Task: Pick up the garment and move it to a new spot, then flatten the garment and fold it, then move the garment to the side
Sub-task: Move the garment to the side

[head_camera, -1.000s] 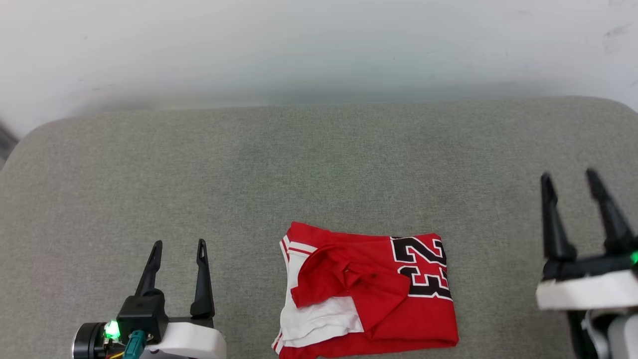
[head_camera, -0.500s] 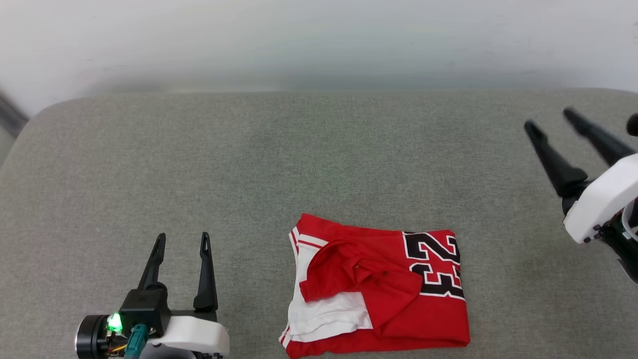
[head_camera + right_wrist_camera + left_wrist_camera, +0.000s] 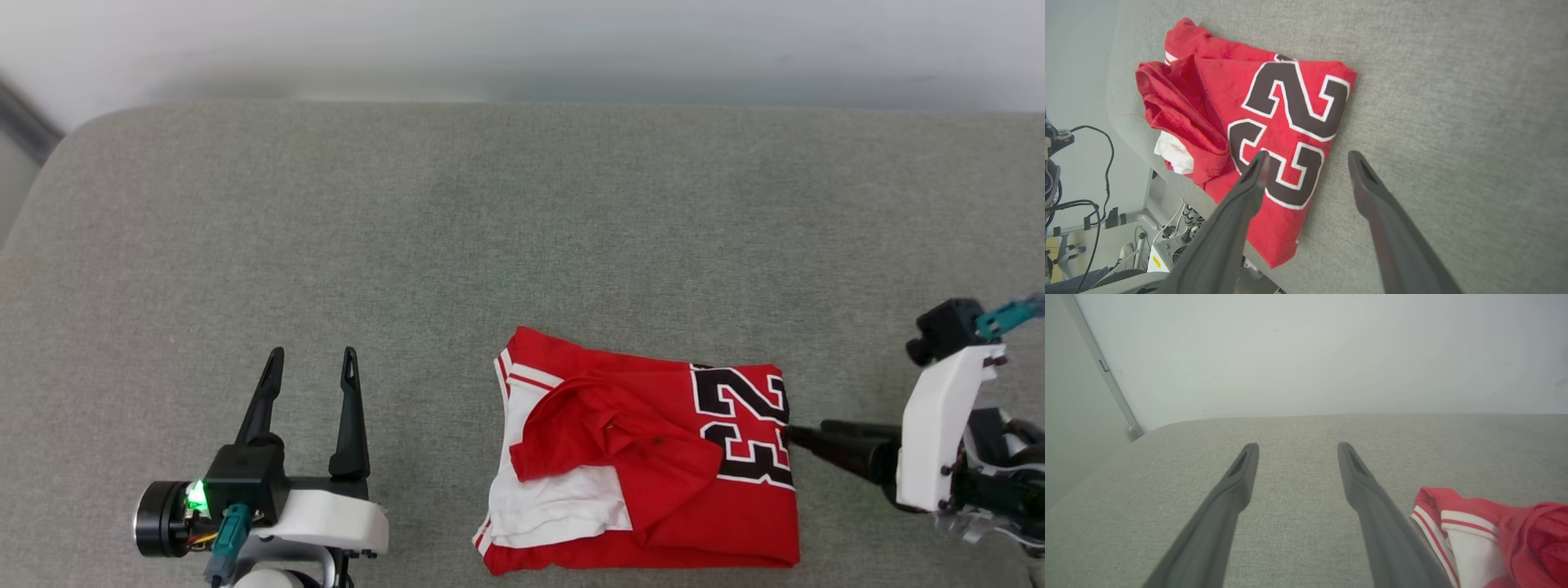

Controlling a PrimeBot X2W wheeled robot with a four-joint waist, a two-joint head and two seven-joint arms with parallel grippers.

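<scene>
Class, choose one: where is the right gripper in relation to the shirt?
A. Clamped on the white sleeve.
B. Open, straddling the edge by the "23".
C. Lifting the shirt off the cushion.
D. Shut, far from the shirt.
B: the right gripper has its jaws apart, one over the shirt at its "23", the other over bare cushion.

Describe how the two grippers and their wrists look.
Left gripper: two long, tapering black fingers on a black block, a white wrist shell, a lit green light and a teal plug with thin wires. Right gripper: the same dark fingers, a white casing and a teal connector.
</scene>
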